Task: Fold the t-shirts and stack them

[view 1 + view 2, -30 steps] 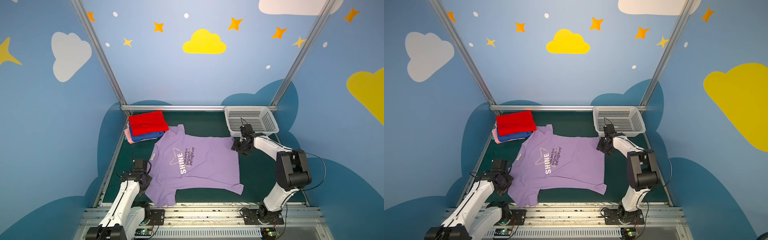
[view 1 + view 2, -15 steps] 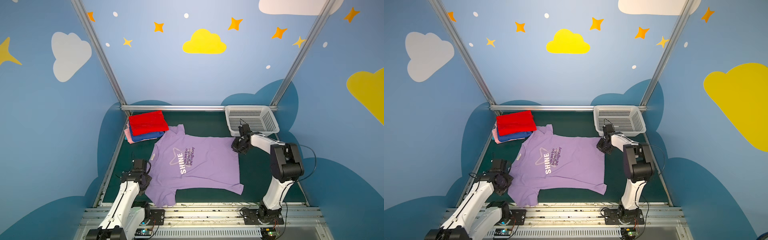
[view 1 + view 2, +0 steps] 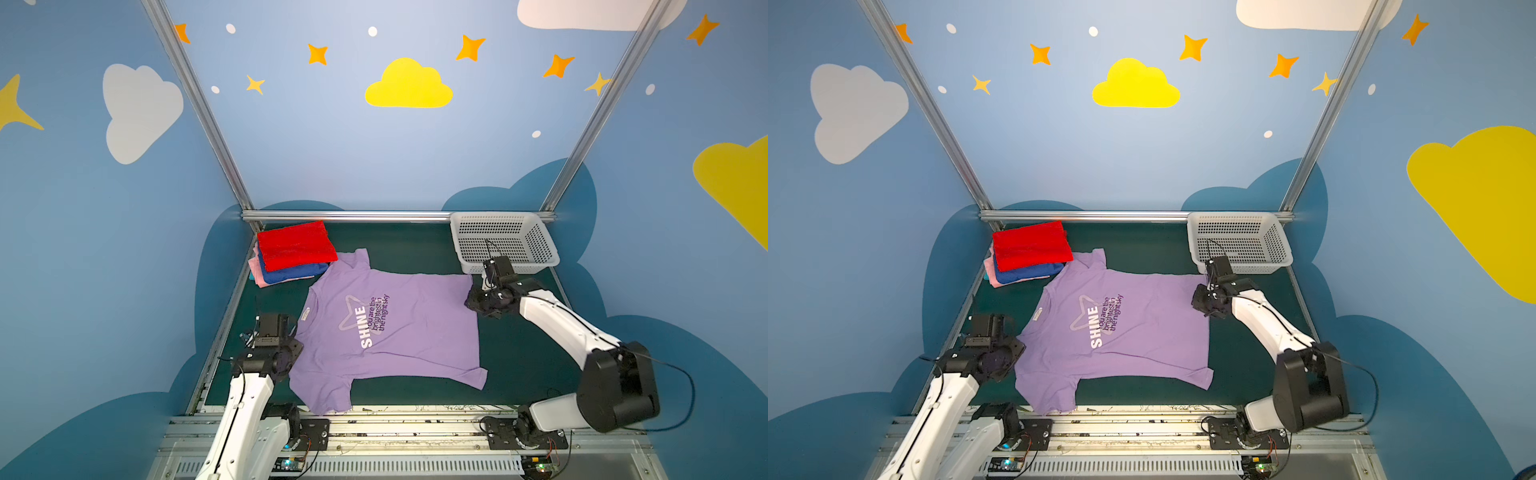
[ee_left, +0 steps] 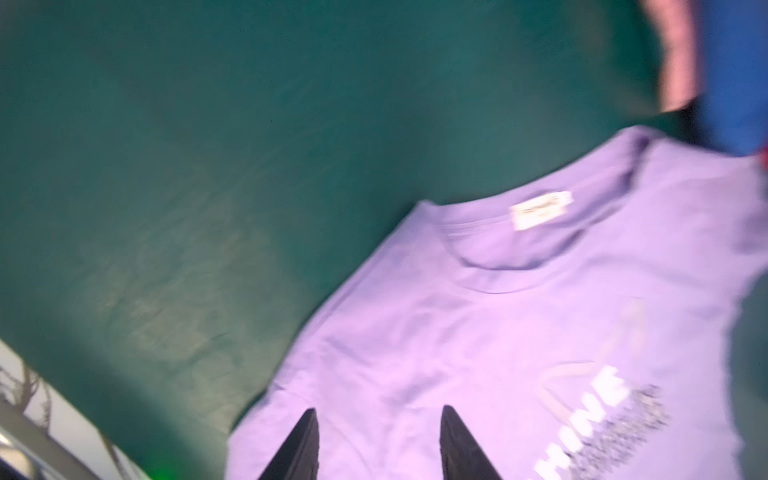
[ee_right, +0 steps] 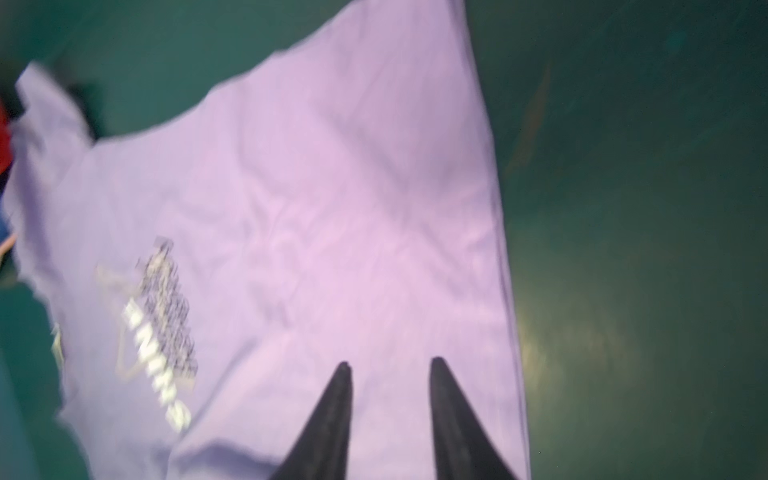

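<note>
A lavender t-shirt (image 3: 395, 332) (image 3: 1121, 332) lies spread flat on the green table, its "SHINE" print facing up. Three folded t-shirts are stacked at the back left: red (image 3: 296, 245) on blue (image 3: 291, 272) on pink (image 3: 255, 270). My left gripper (image 3: 291, 345) (image 4: 378, 409) hovers over the lavender t-shirt's shoulder beside the collar, open, with only cloth (image 4: 498, 332) below. My right gripper (image 3: 478, 301) (image 5: 388, 361) is over the hem's far corner, open, holding nothing. Motion blurs both wrist views.
A white perforated basket (image 3: 536, 249) stands at the back right, just behind my right wrist. Metal frame rails run along the table's back and sides. Bare green mat (image 3: 519, 353) shows to the right of the hem.
My right arm's elbow has swung toward the front right while its gripper stayed at the hem corner. The left jaws have opened. The lavender t-shirt lies as before.
</note>
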{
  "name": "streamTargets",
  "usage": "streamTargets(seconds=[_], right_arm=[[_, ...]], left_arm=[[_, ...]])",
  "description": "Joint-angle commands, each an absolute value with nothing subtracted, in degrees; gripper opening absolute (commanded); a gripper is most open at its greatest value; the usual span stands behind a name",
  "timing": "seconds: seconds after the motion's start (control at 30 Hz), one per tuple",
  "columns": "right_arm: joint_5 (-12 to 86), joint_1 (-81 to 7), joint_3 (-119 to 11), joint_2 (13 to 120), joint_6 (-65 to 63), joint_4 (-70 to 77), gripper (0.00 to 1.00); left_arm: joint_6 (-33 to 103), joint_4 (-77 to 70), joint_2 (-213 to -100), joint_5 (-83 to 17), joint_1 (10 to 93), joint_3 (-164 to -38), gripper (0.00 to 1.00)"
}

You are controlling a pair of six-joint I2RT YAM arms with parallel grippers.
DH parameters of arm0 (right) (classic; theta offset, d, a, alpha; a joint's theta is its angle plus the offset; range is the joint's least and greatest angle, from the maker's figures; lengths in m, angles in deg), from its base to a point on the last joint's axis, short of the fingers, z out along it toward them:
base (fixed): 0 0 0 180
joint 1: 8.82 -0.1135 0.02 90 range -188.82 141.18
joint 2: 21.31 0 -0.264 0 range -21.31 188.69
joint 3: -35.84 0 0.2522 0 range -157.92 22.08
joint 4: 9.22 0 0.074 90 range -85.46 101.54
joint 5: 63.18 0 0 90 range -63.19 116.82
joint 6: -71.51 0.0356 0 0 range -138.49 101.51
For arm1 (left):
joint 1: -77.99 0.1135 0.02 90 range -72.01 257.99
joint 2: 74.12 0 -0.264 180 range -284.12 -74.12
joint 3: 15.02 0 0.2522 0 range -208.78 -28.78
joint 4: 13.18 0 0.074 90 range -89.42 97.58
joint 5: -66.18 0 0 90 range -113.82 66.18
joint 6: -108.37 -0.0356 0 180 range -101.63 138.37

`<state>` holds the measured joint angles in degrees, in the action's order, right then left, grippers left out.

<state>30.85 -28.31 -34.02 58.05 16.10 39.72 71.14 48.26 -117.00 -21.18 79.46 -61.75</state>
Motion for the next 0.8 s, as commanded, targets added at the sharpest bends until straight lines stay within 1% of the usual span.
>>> streamTargets(seconds=[0.0, 0.07, 0.13, 0.23, 0.3, 0.43, 0.5, 0.77], right_arm=[[28.28, -31.63, -30.87, 53.17, 13.59, 51.88, 0.40], [26.79, -34.76, -28.79, 50.68, 14.72, 55.91, 0.44], [26.30, -37.55, -26.66, 48.89, 16.88, 58.73, 0.45], [26.79, -41.08, -23.19, 47.55, 20.13, 59.76, 0.44], [26.86, -43.00, -21.10, 47.70, 22.05, 59.18, 0.42], [27.78, -45.85, -19.75, 49.23, 24.57, 57.53, 0.40], [27.55, -47.69, -19.75, 49.93, 25.76, 56.64, 0.43], [26.24, -52.51, -20.32, 55.39, 27.45, 53.15, 0.45]], left_arm=[[71.70, 48.88, -118.85, -22.81, 77.29, -64.53, 0.48], [72.02, 47.68, -121.75, -22.93, 74.35, -65.97, 0.47], [72.37, 47.10, -124.75, -21.77, 69.99, -67.81, 0.41], [73.13, 45.68, -128.39, -18.85, 62.69, -70.00, 0.37], [73.65, 44.51, -130.89, -18.11, 59.61, -70.99, 0.36], [74.16, 41.71, -135.92, -18.45, 57.04, -71.95, 0.37], [74.10, 40.84, -138.34, -18.54, 56.30, -72.68, 0.37], [73.98, 40.48, -139.53, -18.10, 55.59, -73.14, 0.37]])
